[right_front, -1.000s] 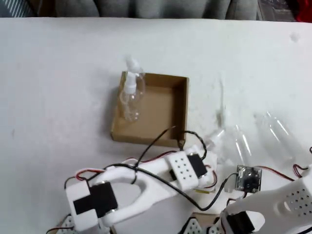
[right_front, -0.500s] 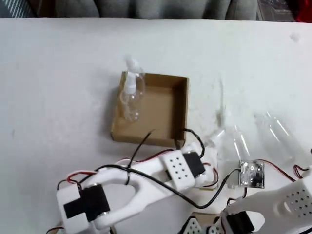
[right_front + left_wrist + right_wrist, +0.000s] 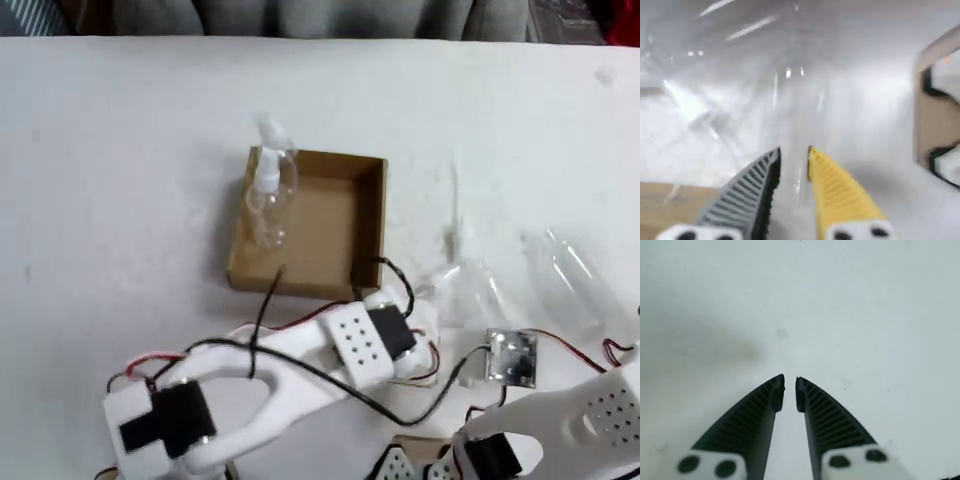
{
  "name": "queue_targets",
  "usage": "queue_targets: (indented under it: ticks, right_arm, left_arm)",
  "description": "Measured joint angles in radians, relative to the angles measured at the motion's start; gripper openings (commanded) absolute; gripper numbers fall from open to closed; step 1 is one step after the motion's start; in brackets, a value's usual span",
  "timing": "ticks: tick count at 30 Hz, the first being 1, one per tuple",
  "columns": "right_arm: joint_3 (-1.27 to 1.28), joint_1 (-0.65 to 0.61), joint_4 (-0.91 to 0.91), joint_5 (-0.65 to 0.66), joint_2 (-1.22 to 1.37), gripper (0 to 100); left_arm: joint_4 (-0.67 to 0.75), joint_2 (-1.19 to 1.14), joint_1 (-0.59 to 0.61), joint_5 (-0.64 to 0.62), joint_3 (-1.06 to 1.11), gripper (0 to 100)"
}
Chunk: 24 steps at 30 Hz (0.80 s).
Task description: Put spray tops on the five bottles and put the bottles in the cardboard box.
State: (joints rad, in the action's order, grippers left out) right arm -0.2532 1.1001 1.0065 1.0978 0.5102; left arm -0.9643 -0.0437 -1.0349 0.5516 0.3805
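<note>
Two capped bottles (image 3: 268, 205) rest at the cardboard box's (image 3: 381, 215) left wall. Just off the box's near right corner, the left tool (image 3: 794, 152) is pinched narrow on a clear bottle (image 3: 468, 292). Over the last second, arm and bottle have slid toward the box, but the bottle is still outside it; whether the bottle is capped I cannot tell. A cable (image 3: 385, 268) loops at the box's near wall. Right of the box lie what looks like a loose spray top (image 3: 456, 238) and another bottle (image 3: 575, 285). Farther right, the right tool (image 3: 789, 382) hangs nearly closed on nothing over bare desk (image 3: 865, 300).
</note>
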Motion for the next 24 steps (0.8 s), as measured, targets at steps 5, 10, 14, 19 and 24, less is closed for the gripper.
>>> queue_targets:
  ticks: [5, 10, 14, 19, 24]
  right_arm:
    - [0.0, 0.0, 0.057, 0.0, 0.0, 1.5]
    - [0.0, 0.0, 0.064, -0.017, 0.0, 1.5]
    - [0.0, -0.002, 0.064, -0.034, 0.0, 1.5]
    - [0.0, -0.003, 0.084, -0.078, 0.0, 1.5]
    - [0.0, -0.009, 0.138, -0.203, 0.006, 1.5]
  left_arm:
    - [-0.023, 0.002, -0.018, 0.029, 0.002, 2]
    - [-0.023, 0.002, -0.021, 0.029, 0.002, 2]
    - [-0.025, 0.002, -0.021, 0.029, 0.002, 2]
    - [-0.025, 0.002, -0.023, 0.029, 0.002, 2]
    - [-0.025, 0.002, -0.023, 0.029, 0.002, 2]
